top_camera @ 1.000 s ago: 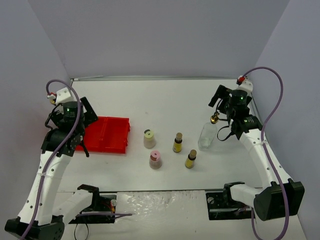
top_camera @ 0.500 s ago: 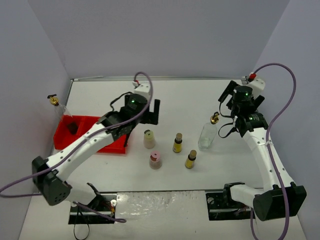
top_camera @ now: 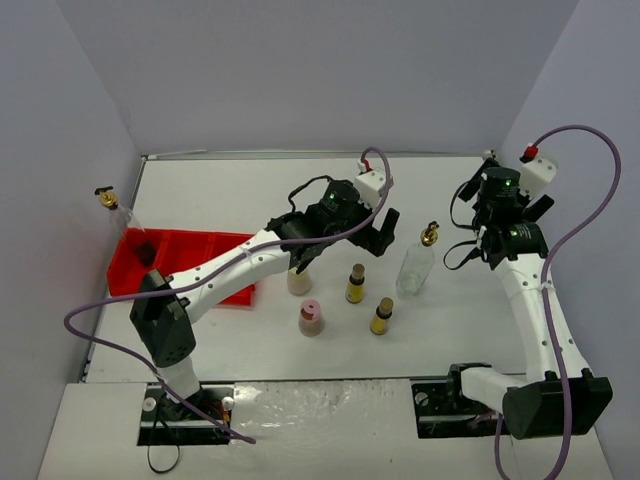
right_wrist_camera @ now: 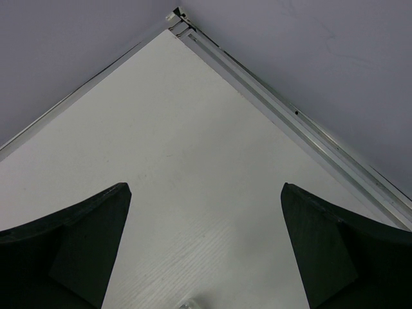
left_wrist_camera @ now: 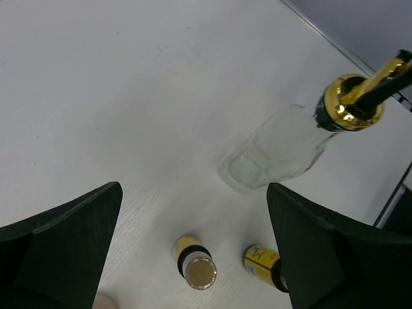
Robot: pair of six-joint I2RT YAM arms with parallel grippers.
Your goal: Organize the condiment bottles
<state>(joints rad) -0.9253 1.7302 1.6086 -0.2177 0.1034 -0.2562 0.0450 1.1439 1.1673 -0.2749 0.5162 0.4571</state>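
Observation:
A tall clear glass bottle with a gold spout (top_camera: pixel 415 266) stands right of centre; it also shows in the left wrist view (left_wrist_camera: pixel 277 151). A second glass bottle (top_camera: pixel 118 210) stands at the left end of the red tray (top_camera: pixel 205 262). Two tiny yellow brown-capped bottles (top_camera: pixel 355 285) (top_camera: pixel 381 317) stand mid-table, and both show in the left wrist view (left_wrist_camera: pixel 196 267) (left_wrist_camera: pixel 261 262). A beige pink-capped bottle (top_camera: pixel 311 318) stands in front; the other beige bottle (top_camera: pixel 298 282) is half hidden by my left arm. My left gripper (top_camera: pixel 383 232) (left_wrist_camera: pixel 194 193) is open and empty above the tiny bottles. My right gripper (top_camera: pixel 472 190) (right_wrist_camera: pixel 205 193) is open and empty, right of the glass bottle.
My left arm stretches from the near left across the tray's right end to the middle. The grey side walls stand close on both sides. The right wrist view shows bare table and the metal rail at the far right corner (right_wrist_camera: pixel 257 84).
My left arm has swung from the red tray across to the middle, leaving a glass bottle standing in the tray. My right gripper has drawn back to the right, away from the other glass bottle.

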